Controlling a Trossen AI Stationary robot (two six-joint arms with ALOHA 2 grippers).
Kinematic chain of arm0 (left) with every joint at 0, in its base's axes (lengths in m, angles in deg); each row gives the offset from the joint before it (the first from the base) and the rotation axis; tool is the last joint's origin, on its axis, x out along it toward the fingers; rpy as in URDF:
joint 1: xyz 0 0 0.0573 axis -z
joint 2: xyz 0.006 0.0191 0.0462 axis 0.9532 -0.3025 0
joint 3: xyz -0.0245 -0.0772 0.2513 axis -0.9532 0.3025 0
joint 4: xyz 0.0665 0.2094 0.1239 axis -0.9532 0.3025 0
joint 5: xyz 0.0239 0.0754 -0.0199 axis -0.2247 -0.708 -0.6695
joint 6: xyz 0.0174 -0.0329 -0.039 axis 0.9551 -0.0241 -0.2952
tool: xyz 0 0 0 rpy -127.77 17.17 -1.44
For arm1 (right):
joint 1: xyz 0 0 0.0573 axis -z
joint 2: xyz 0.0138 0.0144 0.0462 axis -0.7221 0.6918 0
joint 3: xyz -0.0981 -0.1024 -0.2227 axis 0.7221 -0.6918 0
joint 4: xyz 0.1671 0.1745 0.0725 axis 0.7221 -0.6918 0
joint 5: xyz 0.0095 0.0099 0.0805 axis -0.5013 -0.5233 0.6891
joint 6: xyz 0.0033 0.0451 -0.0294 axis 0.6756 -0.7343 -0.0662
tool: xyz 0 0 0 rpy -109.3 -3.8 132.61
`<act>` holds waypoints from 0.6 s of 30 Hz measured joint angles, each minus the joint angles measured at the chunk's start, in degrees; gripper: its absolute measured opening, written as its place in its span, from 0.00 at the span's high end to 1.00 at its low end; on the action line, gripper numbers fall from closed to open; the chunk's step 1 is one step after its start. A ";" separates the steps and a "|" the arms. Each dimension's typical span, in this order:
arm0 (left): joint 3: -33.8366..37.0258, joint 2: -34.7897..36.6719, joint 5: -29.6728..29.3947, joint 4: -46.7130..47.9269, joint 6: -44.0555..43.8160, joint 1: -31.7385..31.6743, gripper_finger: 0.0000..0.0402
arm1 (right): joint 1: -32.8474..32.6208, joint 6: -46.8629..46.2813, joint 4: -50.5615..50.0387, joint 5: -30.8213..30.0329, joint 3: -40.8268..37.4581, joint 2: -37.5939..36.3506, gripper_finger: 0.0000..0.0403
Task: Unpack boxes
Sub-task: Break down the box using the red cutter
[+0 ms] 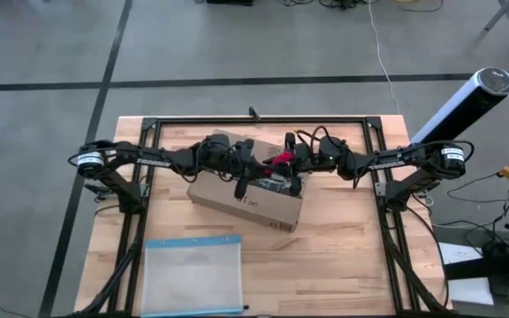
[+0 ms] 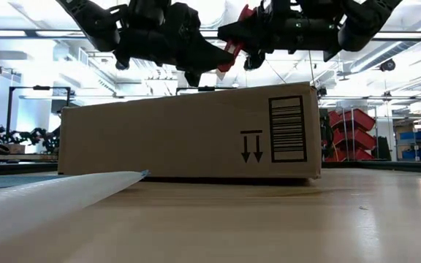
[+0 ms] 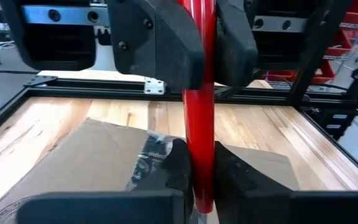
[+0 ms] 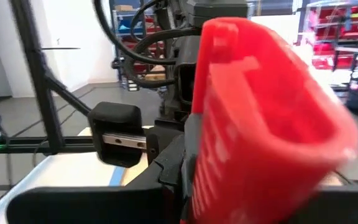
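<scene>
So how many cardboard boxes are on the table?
1. The cardboard box lies mid-table, under both claws. The clear pouch lies apart from it, nearer the table's front edge. No other box shows.

One box sits on the one table. One clear pouch lies near it. One red tool hangs above the box. Two arms meet there, so two grippers: left gripper, right gripper.
</scene>
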 joint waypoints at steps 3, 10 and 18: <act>0.00 0.02 0.05 0.35 0.09 0.00 0.95 | 0.00 0.00 -0.15 0.11 0.00 0.00 0.92; 0.00 0.11 0.43 2.10 1.70 0.00 0.96 | -0.13 -0.14 -0.42 1.76 0.00 0.02 0.82; 0.00 0.57 -0.16 5.47 2.31 0.02 0.96 | -0.13 1.93 -2.41 1.83 0.00 -0.67 0.83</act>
